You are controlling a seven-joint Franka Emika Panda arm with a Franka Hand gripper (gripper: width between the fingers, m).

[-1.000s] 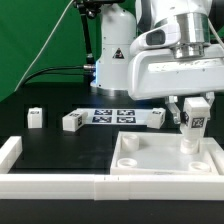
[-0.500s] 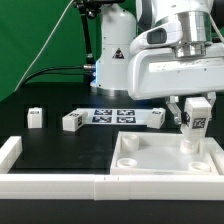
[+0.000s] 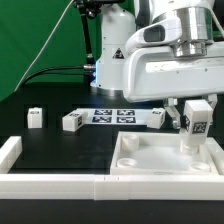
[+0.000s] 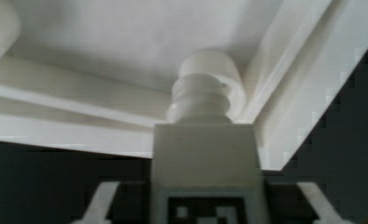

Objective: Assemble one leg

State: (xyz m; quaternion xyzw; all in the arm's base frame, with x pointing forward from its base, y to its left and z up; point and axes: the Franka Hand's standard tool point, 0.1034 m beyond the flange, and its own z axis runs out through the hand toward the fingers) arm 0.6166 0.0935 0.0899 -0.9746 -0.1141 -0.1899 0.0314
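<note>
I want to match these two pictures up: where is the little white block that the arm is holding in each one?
Exterior view: the leg is at the exterior view's right, upright in the end effector, at the tray's far corner.
Wrist view: the leg fills the middle, seen lengthwise, its tip pointing at that corner.
Shared landmark: the tray's corner, with its raised wall.
</note>
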